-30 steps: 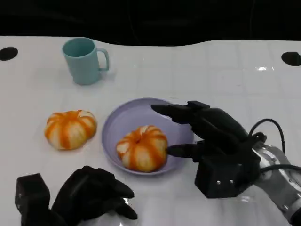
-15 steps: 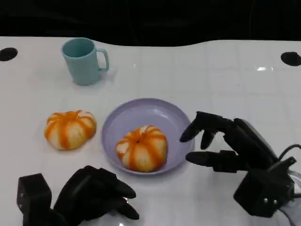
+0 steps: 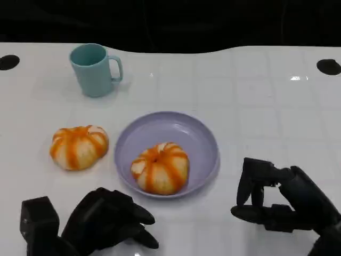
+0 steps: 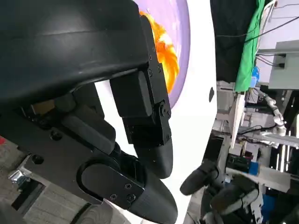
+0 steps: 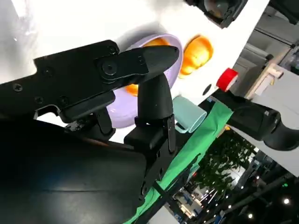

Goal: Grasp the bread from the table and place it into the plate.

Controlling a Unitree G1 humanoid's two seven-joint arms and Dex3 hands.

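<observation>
1. Head view: the plate [image 3: 205,140] sits at the frame's centre with one bread [image 3: 160,167] already lying in its lower-left part. A second bread [image 3: 79,146] lies on the table [image 3: 266,90] at left of centre, just beside the plate's rim but apart from it. A teal mug [image 3: 95,69] stands at upper left. The right hand [image 3: 279,200], lower right, holds nothing; its fingers are bent and closed together, off the plate. The left hand [image 3: 109,218], lower left, has its fingers curled in with nothing in them.

2. Left wrist view: the left hand's fingers [image 4: 149,140] cross the frame's middle, bent, with nothing between them. Part of the plate [image 4: 180,46] and the bread in it [image 4: 164,58] show at the top. The right hand [image 4: 219,186] appears at lower right.

3. Right wrist view: the right hand's fingers [image 5: 154,100] are closed and empty before the plate [image 5: 119,116]; the second bread [image 5: 196,53] and the mug [image 5: 187,116] lie beyond.

4. Judgement: one bread is placed. If the remaining one is next, the left hand is nearer; it should spread its fingers first, come down from above, close gently round the soft sides, then lift clear of the rim before releasing beside the first bread.
</observation>
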